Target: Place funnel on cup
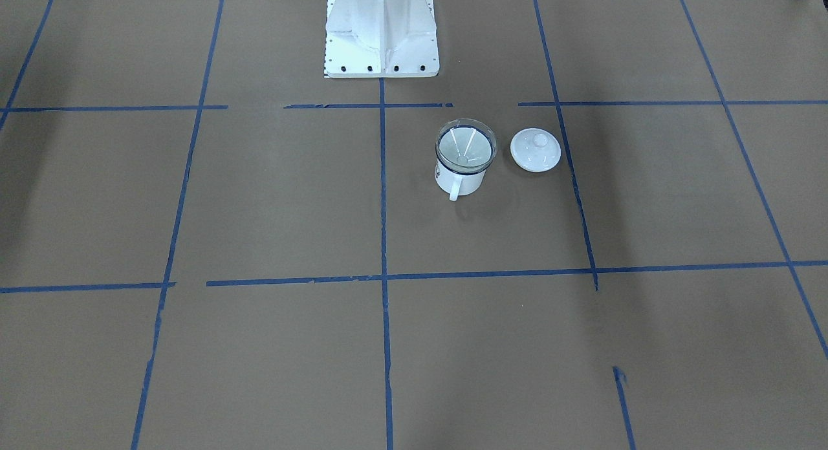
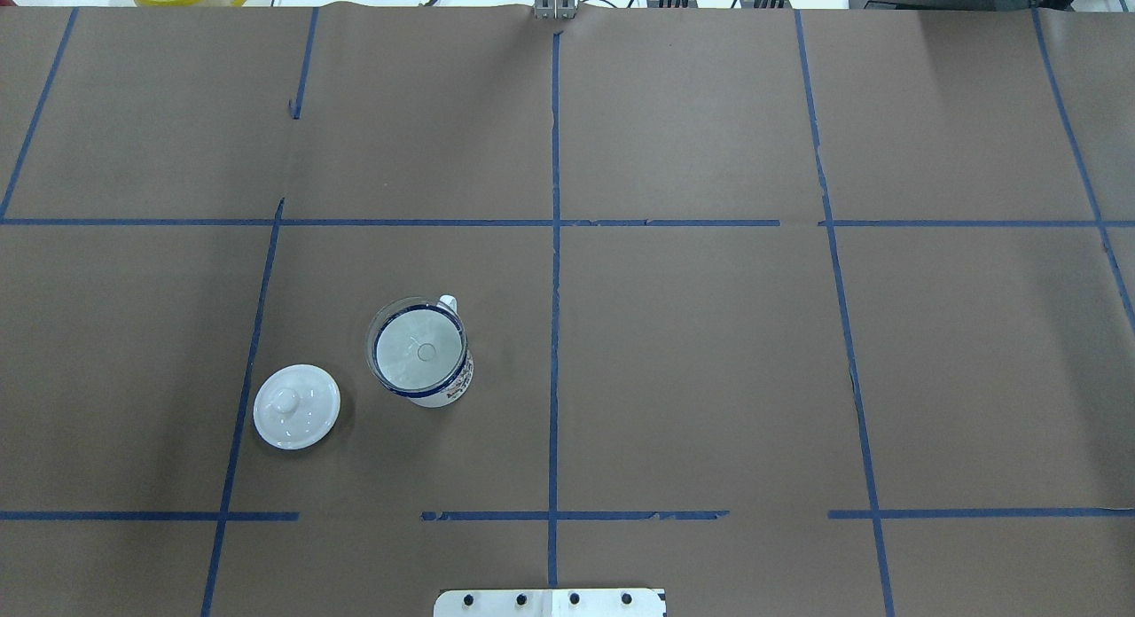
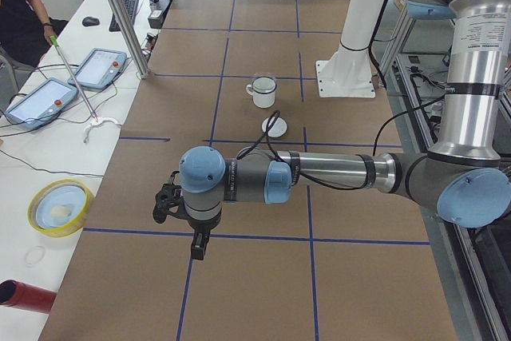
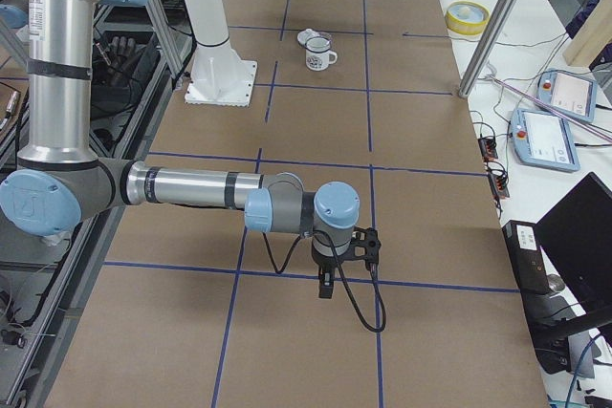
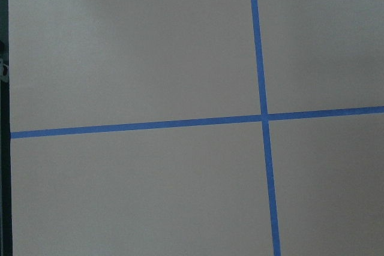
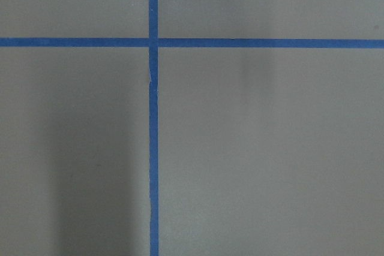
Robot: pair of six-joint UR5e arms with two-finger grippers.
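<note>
The clear funnel (image 1: 466, 144) sits mouth up in the white cup (image 1: 460, 180) with the dark blue rim, its spout down inside. In the overhead view the funnel (image 2: 417, 349) covers the mouth of the cup (image 2: 449, 392), left of the centre line. Both are small in the side views: cup (image 3: 261, 92), cup (image 4: 318, 54). The left gripper (image 3: 196, 248) hangs far from the cup, near the table's left end. The right gripper (image 4: 325, 288) hangs near the right end. I cannot tell whether either is open or shut. Both wrist views show only brown paper and blue tape, save for the table's dark edge in the left one.
A round white lid with a knob (image 1: 535, 150) lies beside the cup; it also shows in the overhead view (image 2: 296, 406). The white robot pedestal (image 1: 381, 30) stands behind. A yellow-rimmed bowl (image 3: 60, 207), a red cylinder (image 3: 24, 297) and tablets (image 3: 40, 100) lie on the side table.
</note>
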